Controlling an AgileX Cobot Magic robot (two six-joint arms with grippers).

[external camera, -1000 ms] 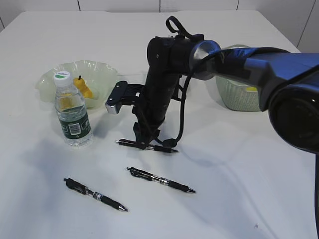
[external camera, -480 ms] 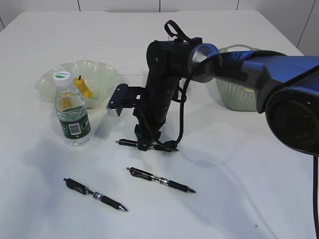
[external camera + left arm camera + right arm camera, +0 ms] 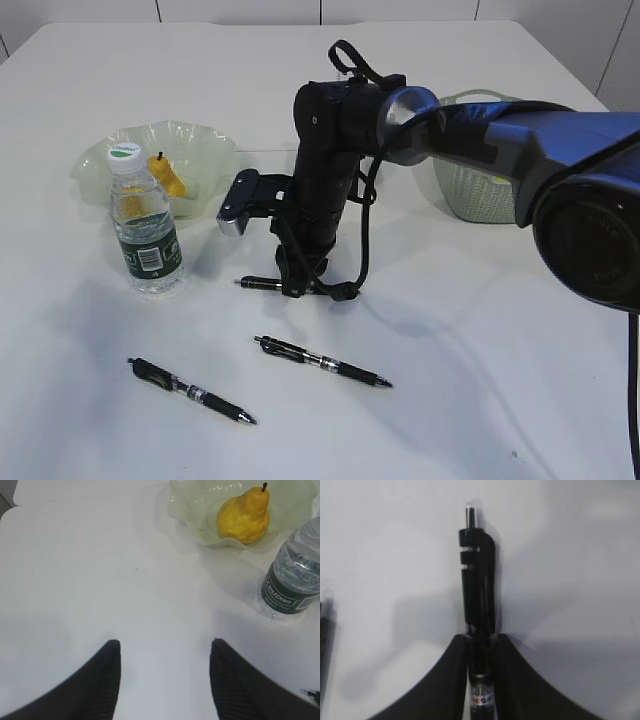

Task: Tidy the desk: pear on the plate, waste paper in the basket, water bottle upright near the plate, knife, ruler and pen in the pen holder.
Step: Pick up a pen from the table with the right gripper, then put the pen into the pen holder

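Right jaws down at the white table, pinched on the barrel of a slim glossy black click pen: both ribbed black pads touch its sides, clip and silver button poking out ahead of the tips. From the exterior view that pen lies flat on the table under the right jaws. Left jaws stand apart over bare table, nothing between them, two dark ribbed fingers showing. Ahead and right of the left jaws: a pale green translucent glass dish with a wavy ruffled rim, and in it a yellow-orange pear with a short dark stem. Just this side of the dish, a small clear plastic bottle with a dark green label stands upright. Two more black pens lie on the table, nearer the camera than the right jaws. Behind the arm, a sage green woven-pattern plastic basket, something yellow inside, too hidden to name.
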